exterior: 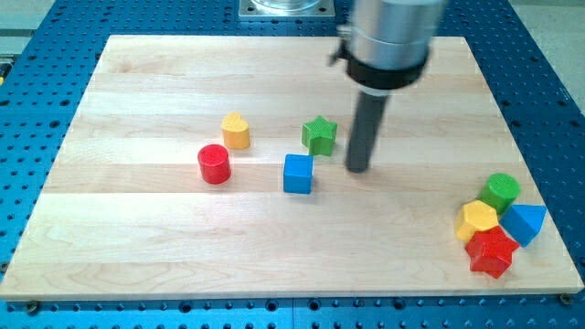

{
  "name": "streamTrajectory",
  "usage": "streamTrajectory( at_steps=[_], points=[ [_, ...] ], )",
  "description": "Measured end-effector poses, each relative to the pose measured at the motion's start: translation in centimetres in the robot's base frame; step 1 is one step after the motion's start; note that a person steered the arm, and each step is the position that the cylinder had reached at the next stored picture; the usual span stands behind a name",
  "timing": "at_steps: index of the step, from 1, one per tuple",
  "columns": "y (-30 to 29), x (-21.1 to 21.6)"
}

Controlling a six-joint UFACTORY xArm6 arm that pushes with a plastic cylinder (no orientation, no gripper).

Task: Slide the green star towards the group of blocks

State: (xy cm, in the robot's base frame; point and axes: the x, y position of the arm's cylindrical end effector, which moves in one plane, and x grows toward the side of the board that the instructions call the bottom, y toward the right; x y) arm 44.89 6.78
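My tip (358, 169) is sitting on the wooden board (137, 256) just right of centre frame, w/ the dark rod rising straight up into the grey arm housing (391, 37) at top centre. No pincer on this rig – just the rod, so nothing to be apart or together.

Green star (319, 134) is lying just left of the rod, slightly above tip level; close beside it, a narrow strip of board seems to be showing between them, but can't tell for sure whether they're touching. Blue cube (298, 174) is sitting just below-left of the star, near but apart. Yellow block (236, 132), rounded-top, maybe heart shaped, is resting further left at approx the star's height. Red cylinder (214, 164) is standing just below-left of the yellow one.

Group of blocks is sitting in the lower right corner of the frame, well apart from star and tip: green cylinder (500, 192) at the top of the cluster, yellow hexagon-ish block (477, 220) on the left, blue triangular block (526, 222) on the right, red star (491, 252) at the bottom. All four are packed tight, looking like they're touching their neighbours.

Blue perforated table (558, 91) is surrounding the board on all sides.
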Motion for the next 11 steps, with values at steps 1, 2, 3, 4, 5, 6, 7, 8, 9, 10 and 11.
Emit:
streamTrajectory(
  at_steps=[1, 2, 3, 4, 5, 6, 7, 8, 9, 10, 11],
  points=[
    [-1.1, -7.0],
    [-6.0, -8.4],
    [-7.6, -8.4],
    [-7.7, -5.5],
    [-0.7, -2.2],
    [3.6, -2.2],
    [8.7, -2.2],
    [12.4, -2.1],
    [9.7, -1.9],
    [7.3, -3.8],
    [5.2, -3.9]
  ],
)
